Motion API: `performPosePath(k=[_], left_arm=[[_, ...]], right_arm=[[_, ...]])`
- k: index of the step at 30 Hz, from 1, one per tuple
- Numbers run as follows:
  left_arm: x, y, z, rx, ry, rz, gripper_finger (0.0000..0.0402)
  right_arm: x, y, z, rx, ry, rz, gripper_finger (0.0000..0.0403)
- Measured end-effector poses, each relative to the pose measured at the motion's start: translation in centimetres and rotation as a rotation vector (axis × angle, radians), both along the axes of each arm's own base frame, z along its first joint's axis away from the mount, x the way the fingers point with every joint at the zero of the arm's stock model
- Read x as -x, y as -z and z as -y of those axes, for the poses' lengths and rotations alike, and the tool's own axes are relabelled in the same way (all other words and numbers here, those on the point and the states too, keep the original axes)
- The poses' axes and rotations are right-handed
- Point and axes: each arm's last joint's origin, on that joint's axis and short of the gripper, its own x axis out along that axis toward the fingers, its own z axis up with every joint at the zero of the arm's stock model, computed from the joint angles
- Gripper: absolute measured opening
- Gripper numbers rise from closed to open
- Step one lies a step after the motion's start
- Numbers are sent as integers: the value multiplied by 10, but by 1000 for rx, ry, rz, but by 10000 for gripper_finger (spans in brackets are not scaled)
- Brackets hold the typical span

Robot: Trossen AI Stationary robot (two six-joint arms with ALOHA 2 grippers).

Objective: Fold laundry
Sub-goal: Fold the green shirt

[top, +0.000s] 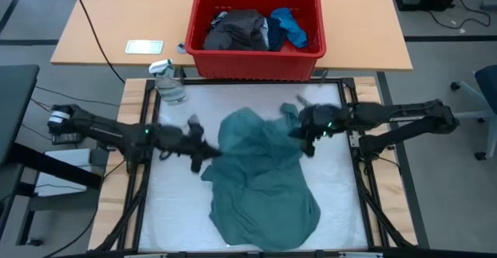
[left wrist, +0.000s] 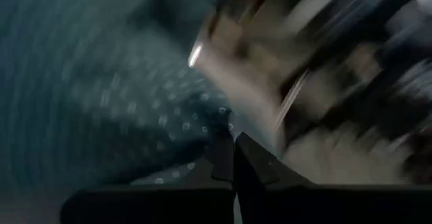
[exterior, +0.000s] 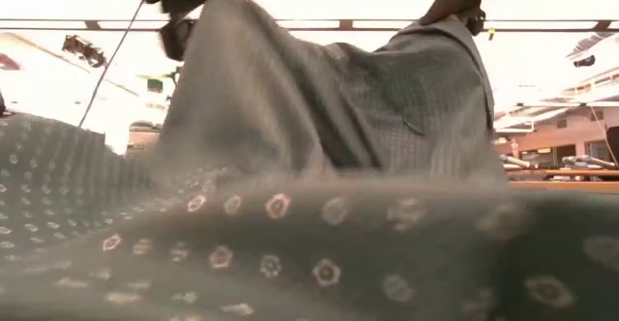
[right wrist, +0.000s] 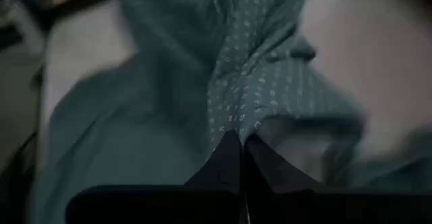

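Both end effectors, left (top: pixel 208 154) and right (top: pixel 304 140), are clamped on opposite edges of the large teal-green patterned shirt (top: pixel 264 184), bunched mid-table. Thin pinches could slip when lifted.

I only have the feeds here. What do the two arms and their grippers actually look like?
Both are slim, dark, jointed arms. The left gripper and right gripper each end in two black wedge-shaped fingers. A small green light glows on each arm near the wrist, and the left arm's outer end carries a whitish band.

Wooden desk (top: pixel 101 33); grey floor (top: pixel 443 64); bright room.
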Motion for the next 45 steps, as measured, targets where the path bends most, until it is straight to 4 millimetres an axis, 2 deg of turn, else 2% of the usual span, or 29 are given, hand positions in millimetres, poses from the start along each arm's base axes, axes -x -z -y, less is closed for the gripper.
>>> performPosePath(k=[3,5,8,10,13,16,19,22,25,27,32,37,43,45], left_arm=[[0,36,25,22,-19,-271,4],[-3,52,37,50,-44,-355,18],[-8,64,50,115,-55,-388,54],[-8,64,52,153,-51,-392,82],[-5,50,47,197,-56,-326,123],[-2,31,35,190,-73,-215,155],[0,13,17,114,-140,-81,173],[-7,5,-5,22,-161,-4,181],[-22,13,-26,-39,-114,-10,183],[-32,27,-39,-88,-63,-54,183],[-72,45,-64,-209,69,-71,183],[-119,61,-76,-316,222,-112,184],[-152,73,-87,-394,330,-242,183],[-163,71,-87,-418,388,-214,183]], right_arm=[[-11,42,-20,-69,-68,-64,7],[-18,68,-30,-133,-105,-72,10],[-27,95,-39,-211,-126,-119,24],[-29,105,-41,-200,-113,-175,25],[-34,98,-41,-142,-99,-174,10],[-37,79,-39,-64,-83,-140,7],[-35,57,-37,-15,-69,-97,7],[-31,54,-34,-17,-63,-122,7],[-29,58,-34,-30,-54,-170,7],[-30,62,-34,-36,-44,-190,7],[-33,65,-32,-38,-16,-196,7],[-36,68,-28,-51,16,-202,7],[-37,68,-26,-75,61,-202,6],[-37,69,-26,-77,70,-205,6]])
